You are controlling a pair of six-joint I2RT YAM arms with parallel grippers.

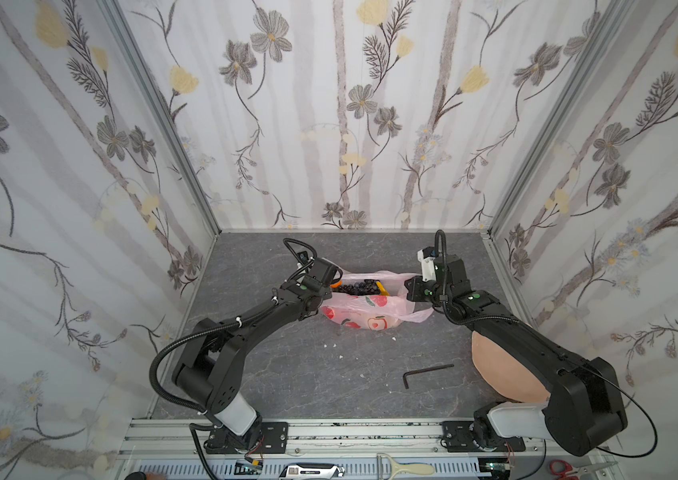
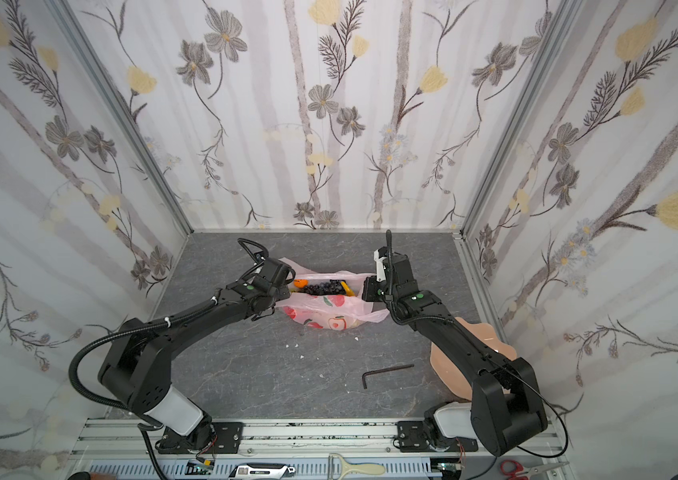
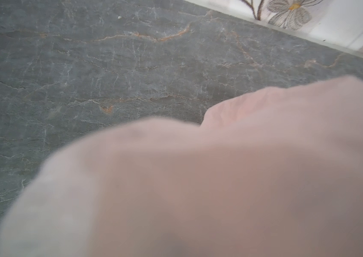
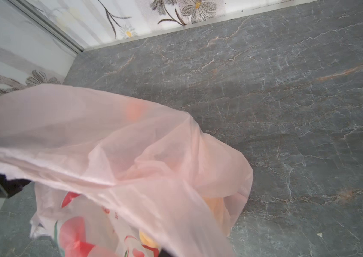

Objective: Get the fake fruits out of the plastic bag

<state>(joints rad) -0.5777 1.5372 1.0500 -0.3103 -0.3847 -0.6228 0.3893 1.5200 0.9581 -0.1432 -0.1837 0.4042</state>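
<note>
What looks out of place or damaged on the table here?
A black hex key lies loose on the table, nearer the front than the plastic bag; it is a tool, not fruit. Small white scraps are scattered on the surface as well.

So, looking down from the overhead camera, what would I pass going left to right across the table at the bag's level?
In a top view: left gripper → orange → grape bunch → banana, all three in the plastic bag's open mouth → right gripper → peach-pink dish.
</note>
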